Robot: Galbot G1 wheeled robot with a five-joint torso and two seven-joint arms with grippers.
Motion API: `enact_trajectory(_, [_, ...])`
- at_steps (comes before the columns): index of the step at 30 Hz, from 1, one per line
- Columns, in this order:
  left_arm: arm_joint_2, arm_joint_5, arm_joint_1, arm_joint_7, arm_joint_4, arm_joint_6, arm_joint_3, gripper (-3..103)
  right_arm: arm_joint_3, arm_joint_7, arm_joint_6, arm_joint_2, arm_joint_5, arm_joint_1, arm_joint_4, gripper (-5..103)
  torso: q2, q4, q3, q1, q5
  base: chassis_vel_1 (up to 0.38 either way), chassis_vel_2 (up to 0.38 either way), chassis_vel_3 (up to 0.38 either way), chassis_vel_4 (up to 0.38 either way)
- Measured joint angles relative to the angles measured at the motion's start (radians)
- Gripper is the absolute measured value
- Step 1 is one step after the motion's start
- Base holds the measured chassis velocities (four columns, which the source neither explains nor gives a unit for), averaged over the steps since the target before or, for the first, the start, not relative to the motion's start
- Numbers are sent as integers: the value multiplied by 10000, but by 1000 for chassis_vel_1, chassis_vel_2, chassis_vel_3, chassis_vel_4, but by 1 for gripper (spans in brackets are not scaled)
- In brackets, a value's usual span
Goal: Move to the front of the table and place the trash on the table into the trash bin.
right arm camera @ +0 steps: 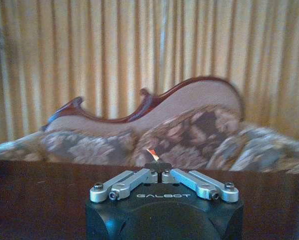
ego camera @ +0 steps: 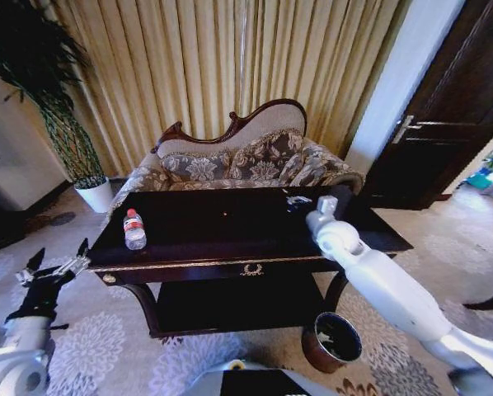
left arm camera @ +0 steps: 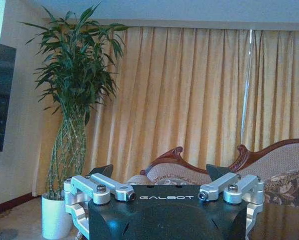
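Observation:
The dark-brown table (ego camera: pixel 189 262) with gold trim stands right before me. My right arm reaches over the table's right part. Its gripper (ego camera: pixel 299 200) is low above the tabletop and shut (right arm camera: pixel 157 169) on a small orange-and-white scrap of trash (right arm camera: pixel 151 153) that sticks up from the fingertips. A tiny red-orange speck (ego camera: pixel 225 213) lies near the middle of the tabletop. The reddish-brown trash bin (ego camera: pixel 333 341) stands on the carpet by the table's front right leg. My left gripper (ego camera: pixel 53 268) hangs open (left arm camera: pixel 159 172) off the table's left end, holding nothing.
A plastic water bottle (ego camera: pixel 135 229) with a red cap stands on the table's left part. An ornate sofa (ego camera: pixel 246 161) stands behind the table before gold curtains. A tall plant in a white pot (ego camera: pixel 96 195) is at the back left, a dark door (ego camera: pixel 444 124) at the right.

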State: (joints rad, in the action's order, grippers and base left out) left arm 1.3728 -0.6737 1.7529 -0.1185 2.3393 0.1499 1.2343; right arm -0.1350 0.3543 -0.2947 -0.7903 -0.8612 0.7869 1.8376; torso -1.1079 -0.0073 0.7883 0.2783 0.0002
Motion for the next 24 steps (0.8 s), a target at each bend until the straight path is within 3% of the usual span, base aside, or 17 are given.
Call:
enact_trajectory(14, [-489, -426, -133, -49, -112, 174, 70, 100, -2673, -685, 146, -275, 1109, 1855, 285, 0, -1, 0, -1, 0, -2, 0, 0, 0, 0])
enact_trajectory(24, [-598, -494, -113, -55, -11, 247, 77, 100, -3693, -904, 30, -364, 1137, 2878, 789, 0, 0, 1, -1, 0, -2, 0, 0, 0, 0])
